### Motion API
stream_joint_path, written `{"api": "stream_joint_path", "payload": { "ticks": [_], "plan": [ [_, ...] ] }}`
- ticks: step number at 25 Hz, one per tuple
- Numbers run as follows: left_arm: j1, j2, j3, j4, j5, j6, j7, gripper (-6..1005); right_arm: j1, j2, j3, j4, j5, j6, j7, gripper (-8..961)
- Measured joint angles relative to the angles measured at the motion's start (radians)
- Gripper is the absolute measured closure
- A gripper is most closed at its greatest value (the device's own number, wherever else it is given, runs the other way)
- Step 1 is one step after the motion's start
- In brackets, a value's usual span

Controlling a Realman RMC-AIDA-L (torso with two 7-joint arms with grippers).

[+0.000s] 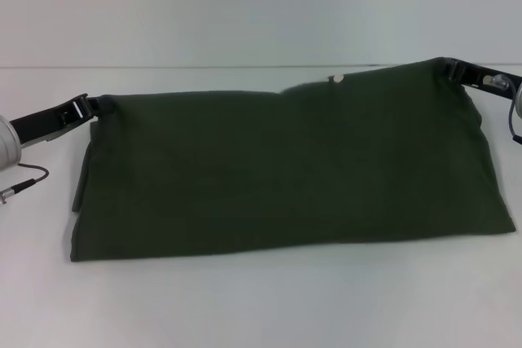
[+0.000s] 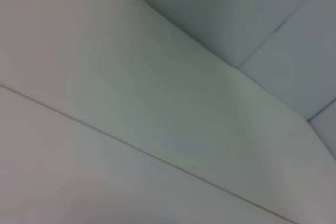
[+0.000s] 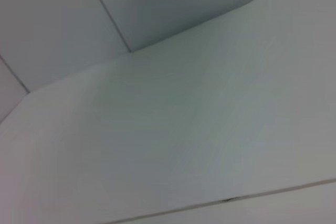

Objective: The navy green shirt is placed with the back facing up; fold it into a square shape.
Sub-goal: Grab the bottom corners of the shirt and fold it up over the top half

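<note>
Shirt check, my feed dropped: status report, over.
Left gripper at far left corner, right gripper at far right corner, both shut on navy green shirt. Shirt a wide folded band on white table. Nothing in the way.

white surface (image 3: 184,140) fills most of frame | thin seam (image 3: 236,199) crosses it | grey lined panels (image 3: 157,3) beyond

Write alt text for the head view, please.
A dark green shirt, folded into a wide band, lies on a white table. The left gripper meets its far left corner, the right gripper its far right corner.
</note>
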Motion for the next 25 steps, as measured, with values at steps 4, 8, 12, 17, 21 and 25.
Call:
{"api": "stream_joint_path", "payload": {
  "ticks": [4, 8, 12, 17, 21, 25],
  "plan": [
    [-0.005, -0.012, 0.011, -0.005, -0.007, -0.055, 0.009, 971, 0.011, 0.003, -0.001, 0.033, 0.029, 0.067, -0.037, 929],
    [-0.015, -0.019, 0.035, -0.020, -0.009, -0.105, 0.017, 970, 0.023, 0.004, -0.002, 0.061, 0.057, 0.111, -0.081, 929],
    [-0.024, -0.023, 0.036, -0.036, -0.012, -0.139, 0.030, 970, 0.033, 0.006, -0.002, 0.095, 0.114, 0.151, -0.151, 929],
    [-0.032, -0.027, 0.036, -0.052, -0.035, -0.163, 0.058, 970, 0.038, 0.007, -0.002, 0.116, 0.180, 0.160, -0.236, 929],
    [-0.037, -0.037, 0.041, -0.053, -0.053, -0.182, 0.067, 970, 0.044, 0.008, -0.008, 0.128, 0.227, 0.162, -0.288, 928],
    [-0.034, -0.046, 0.048, -0.050, -0.097, -0.192, 0.075, 969, 0.047, 0.008, -0.012, 0.141, 0.275, 0.162, -0.359, 928]
  ]
}}
